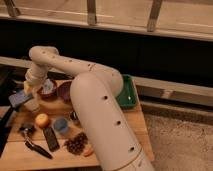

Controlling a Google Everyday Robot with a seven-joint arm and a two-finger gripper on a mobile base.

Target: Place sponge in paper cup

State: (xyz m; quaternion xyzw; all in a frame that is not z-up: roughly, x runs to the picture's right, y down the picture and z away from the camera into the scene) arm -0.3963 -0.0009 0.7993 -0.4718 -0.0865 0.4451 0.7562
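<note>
A light-blue sponge (19, 98) hangs tilted at the table's far left, just left of the white paper cup (33, 105) and level with its rim. My gripper (33, 88) comes down onto the sponge from above and is shut on it. The cup stands upright on the wooden table (17, 157), partly behind the gripper's wrist. The big cream arm reaches in from the lower right and covers the middle of the table.
Two dark bowls (64, 91) stand behind the cup. A green tray (128, 95) lies at the right. In front sit an orange fruit (42, 120), a short blue cup (61, 125), black tools (50, 139) and a brown cluster (75, 144). A railing runs behind the table.
</note>
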